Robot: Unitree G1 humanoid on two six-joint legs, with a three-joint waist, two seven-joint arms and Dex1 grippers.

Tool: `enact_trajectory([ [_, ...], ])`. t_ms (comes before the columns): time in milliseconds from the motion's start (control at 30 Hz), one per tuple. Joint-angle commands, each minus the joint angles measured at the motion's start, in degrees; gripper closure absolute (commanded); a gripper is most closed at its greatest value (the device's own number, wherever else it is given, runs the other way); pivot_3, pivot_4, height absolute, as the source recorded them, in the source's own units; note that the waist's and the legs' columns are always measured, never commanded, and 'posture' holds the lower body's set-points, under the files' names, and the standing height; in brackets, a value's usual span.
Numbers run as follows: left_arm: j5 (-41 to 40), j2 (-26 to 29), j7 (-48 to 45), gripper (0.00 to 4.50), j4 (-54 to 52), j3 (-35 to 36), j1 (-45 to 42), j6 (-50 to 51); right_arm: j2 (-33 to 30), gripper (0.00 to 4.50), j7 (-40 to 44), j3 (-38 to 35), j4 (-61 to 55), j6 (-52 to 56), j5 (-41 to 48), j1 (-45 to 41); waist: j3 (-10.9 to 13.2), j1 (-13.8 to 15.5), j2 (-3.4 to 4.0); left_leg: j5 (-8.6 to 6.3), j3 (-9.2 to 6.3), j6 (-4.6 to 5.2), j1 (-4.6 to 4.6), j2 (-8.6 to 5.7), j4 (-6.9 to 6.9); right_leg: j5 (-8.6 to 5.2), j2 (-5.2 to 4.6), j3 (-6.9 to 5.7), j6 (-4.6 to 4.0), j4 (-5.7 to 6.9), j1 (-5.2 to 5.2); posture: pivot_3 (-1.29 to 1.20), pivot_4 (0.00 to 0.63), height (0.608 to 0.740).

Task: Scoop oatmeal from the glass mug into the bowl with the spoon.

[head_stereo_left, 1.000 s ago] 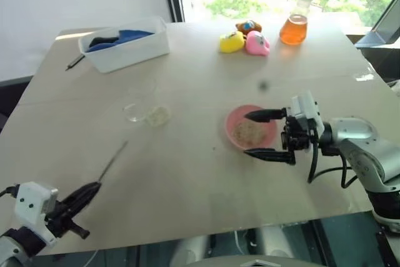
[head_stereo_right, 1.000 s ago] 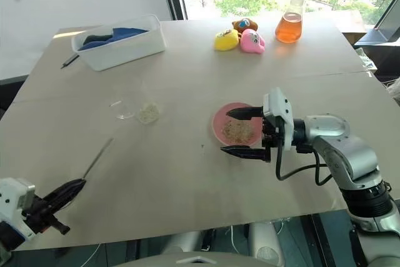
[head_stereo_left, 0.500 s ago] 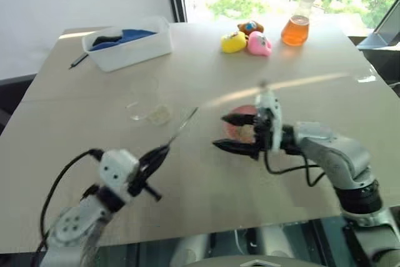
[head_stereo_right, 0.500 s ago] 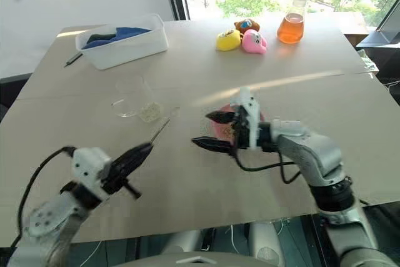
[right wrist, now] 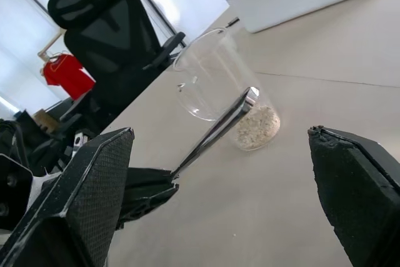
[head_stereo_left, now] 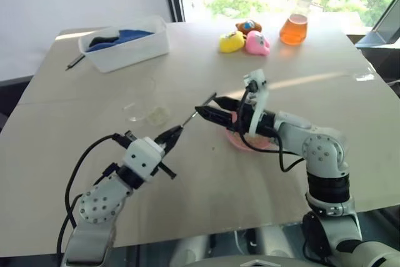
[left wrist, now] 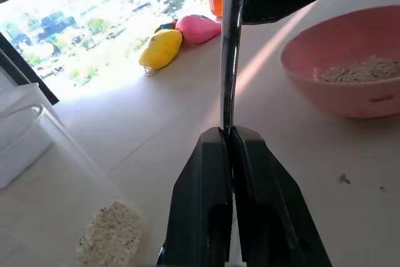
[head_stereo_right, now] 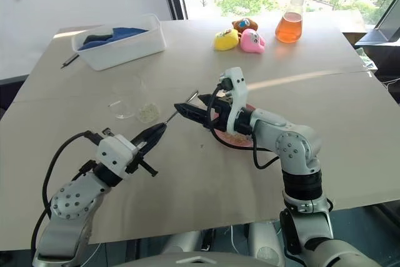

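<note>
on the desk (head_stereo_left: pixel 187 173), at far left, the mug (head_stereo_left: pixel 142 105) is standing upright with oatmeal (head_stereo_left: pixel 157 115) inside. we are clamping our left pincer (head_stereo_left: pixel 177 133) on the spoon (head_stereo_left: pixel 199 110), which is pointing up toward our right pincer (head_stereo_left: pixel 215 109). that pincer is standing wide apart, holding nothing, just over the pink bowl (head_stereo_left: pixel 250 142), which is holding some oatmeal too.

Right gripper (head_stereo_right: pixel 199 109) hangs between the spoon (head_stereo_right: pixel 180 107) and the bowl (head_stereo_right: pixel 245 142).
</note>
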Motion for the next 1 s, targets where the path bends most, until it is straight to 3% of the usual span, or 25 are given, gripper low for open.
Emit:
enact_trajectory([
  [33, 2.15, -0.09, 1.43, 4.44, 0.54, -1.41, -2.0, -2.79, 0.87, 0.0, -0.06, -0.71, -0.64, -0.37, 2.05, -2.16, 0.0, -0.18, 0.0, 0.0, 0.02, 0.0, -0.01, 0.0, 0.0, 0.0, 0.0, 0.02, 0.0, 0.12, -0.08, 0.0, 0.15, 0.74],
  [300, 4.42, -0.48, 2.56, 4.44, 3.11, -4.42, -4.49, -4.89, 2.55, 0.0, -1.06, -1.43, 0.63, -0.58, 3.59, -3.31, 0.0, -1.12, 0.0, 0.03, 0.07, -0.02, 0.0, -0.01, 0.03, 0.0, -0.02, 0.07, 0.0, 0.4, -0.17, 0.0, 0.15, 0.74],
  [400, 4.74, -0.7, 2.94, 4.5, 3.88, -4.86, -5.3, -5.1, 2.82, 0.82, -1.47, -1.81, 1.02, -0.63, 4.1, -3.52, 0.0, -1.2, 0.0, 0.03, 0.09, -0.03, -0.01, -0.01, 0.04, 0.0, -0.01, 0.09, -0.01, 0.51, -0.25, 0.0, 0.15, 0.74],
  [567, 5.23, -1.44, 4.21, 4.5, 4.58, -4.9, -6.16, -5.55, 2.54, 3.18, -1.59, -2.23, 1.39, -0.74, 4.2, -3.89, 0.0, -1.26, 0.0, 0.05, 0.1, -0.06, 0.0, -0.01, 0.06, -0.01, -0.01, 0.11, -0.01, 0.62, -0.28, 0.0, 0.15, 0.74],
  [600, 5.31, -1.5, 4.3, 4.5, 4.68, -4.94, -6.24, -5.57, 2.47, 3.83, -1.59, -2.32, 1.5, -0.76, 4.2, -3.98, 0.0, -1.27, 0.0, 0.05, 0.11, -0.06, 0.0, -0.01, 0.07, -0.01, -0.01, 0.11, -0.01, 0.64, -0.29, 0.0, 0.15, 0.74],
  [667, 5.42, -1.84, 4.9, 4.5, 4.73, -4.87, -5.93, -5.73, 2.35, 4.48, -1.69, -2.48, 1.99, -1.09, 3.82, -4.26, 0.0, -1.29, 0.0, 0.05, 0.12, -0.06, 0.0, -0.01, 0.07, -0.01, -0.01, 0.12, -0.01, 0.66, -0.31, 0.0, 0.15, 0.74],
  [967, 5.49, -3.18, 6.15, 4.5, 3.39, -5.27, -4.77, -4.81, 0.9, 4.48, -1.36, -2.72, 4.55, -3.08, 2.06, -6.16, 0.0, -1.3, 0.0, 0.06, 0.18, -0.06, -0.02, -0.01, 0.08, -0.01, -0.01, 0.18, -0.01, 0.71, -0.37, 0.0, 0.15, 0.74],
  [1000, 5.24, -3.44, 6.35, 4.18, 3.11, -5.34, -4.47, -4.9, 0.9, 4.5, -1.54, -2.89, 4.95, -3.34, 1.89, -6.5, 0.0, -1.31, 0.0, 0.06, 0.18, -0.06, -0.02, -0.01, 0.08, -0.01, -0.01, 0.19, -0.01, 0.72, -0.37, 0.0, 0.15, 0.74],
])
